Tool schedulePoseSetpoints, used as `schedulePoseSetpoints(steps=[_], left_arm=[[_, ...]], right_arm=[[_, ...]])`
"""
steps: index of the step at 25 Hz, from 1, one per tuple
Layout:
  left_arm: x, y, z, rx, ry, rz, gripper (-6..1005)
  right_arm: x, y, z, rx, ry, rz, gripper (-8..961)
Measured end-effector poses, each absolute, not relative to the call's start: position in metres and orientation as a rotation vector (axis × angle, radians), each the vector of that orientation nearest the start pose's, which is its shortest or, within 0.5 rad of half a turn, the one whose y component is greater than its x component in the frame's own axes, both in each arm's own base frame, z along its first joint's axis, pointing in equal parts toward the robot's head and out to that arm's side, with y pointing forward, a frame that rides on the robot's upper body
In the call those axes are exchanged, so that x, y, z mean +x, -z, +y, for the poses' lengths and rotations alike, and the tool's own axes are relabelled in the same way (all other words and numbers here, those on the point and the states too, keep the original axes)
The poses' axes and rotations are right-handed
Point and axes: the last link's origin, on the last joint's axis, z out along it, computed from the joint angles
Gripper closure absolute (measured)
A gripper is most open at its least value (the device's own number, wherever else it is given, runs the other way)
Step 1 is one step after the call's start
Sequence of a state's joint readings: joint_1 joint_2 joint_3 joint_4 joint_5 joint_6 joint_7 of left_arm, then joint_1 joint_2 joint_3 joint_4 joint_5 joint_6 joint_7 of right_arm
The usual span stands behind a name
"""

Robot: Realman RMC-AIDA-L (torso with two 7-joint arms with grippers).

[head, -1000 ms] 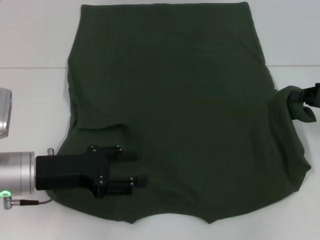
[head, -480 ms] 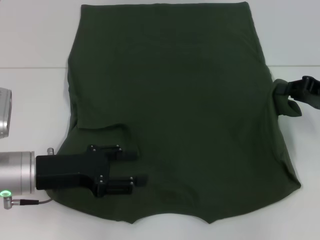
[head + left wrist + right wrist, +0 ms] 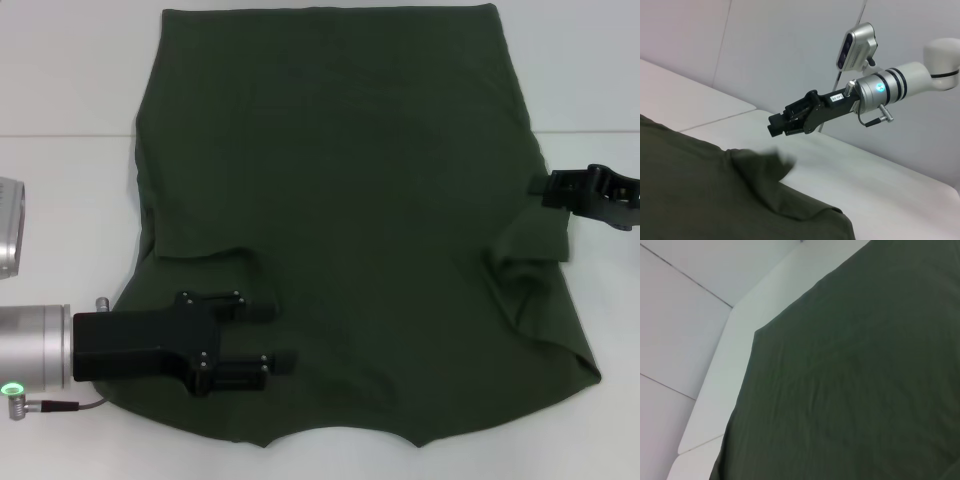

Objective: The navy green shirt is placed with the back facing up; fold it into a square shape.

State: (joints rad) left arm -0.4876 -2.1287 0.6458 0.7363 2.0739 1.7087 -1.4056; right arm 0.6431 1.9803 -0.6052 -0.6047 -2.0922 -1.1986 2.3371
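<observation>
No brand, label or readable writing is showing on the navy green shirt (image 3: 340, 200), which is lying spread flat over the white table (image 3: 60, 80), its straight hem at the far end and its curved neckline at the near edge, closest to the robot. A small white tag is showing on the right arm in the left wrist view, but its print is too small to read. The left gripper (image 3: 268, 338) is reaching in from the robot's left and hovering over the shirt's near left portion, where the sleeve is lying folded inward onto the body; its two black fingers are standing apart, parted and holding nothing. The right gripper (image 3: 560, 187) is hanging at the shirt's right edge, about halfway along its length, just above and beside the right sleeve (image 3: 532, 240), which is lying turned inward as a loose flap on the cloth. In the left wrist view the right gripper (image 3: 776, 125) is sitting in the air clear of that crumpled sleeve (image 3: 767, 162), with no cloth in its grasp; whether its jaws are parted or closed I cannot tell.
</observation>
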Motion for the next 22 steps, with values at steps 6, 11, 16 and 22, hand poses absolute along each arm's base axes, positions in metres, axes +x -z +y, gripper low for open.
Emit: schedulePoseSetpoints(steps=[6, 11, 16, 22], left_arm=[[-0.258, 0.007, 0.3, -2.824, 0.764, -0.652, 249], [-0.259, 0.006, 0.3, -2.802, 0.793, -0.708, 248], [-0.26, -0.003, 0.305, -2.758, 0.828, -0.912, 248], [-0.265, -0.018, 0.31, -2.667, 0.905, -1.188, 249]], right_arm=[[0.286, -0.047, 0.401, -1.994, -0.75, 1.731, 549], [0.285, -0.052, 0.383, -2.089, -0.891, 1.64, 322], [0.301, -0.064, 0.332, -2.257, -1.051, 1.294, 203], [0.331, -0.052, 0.268, -2.328, -0.98, 0.874, 208]])
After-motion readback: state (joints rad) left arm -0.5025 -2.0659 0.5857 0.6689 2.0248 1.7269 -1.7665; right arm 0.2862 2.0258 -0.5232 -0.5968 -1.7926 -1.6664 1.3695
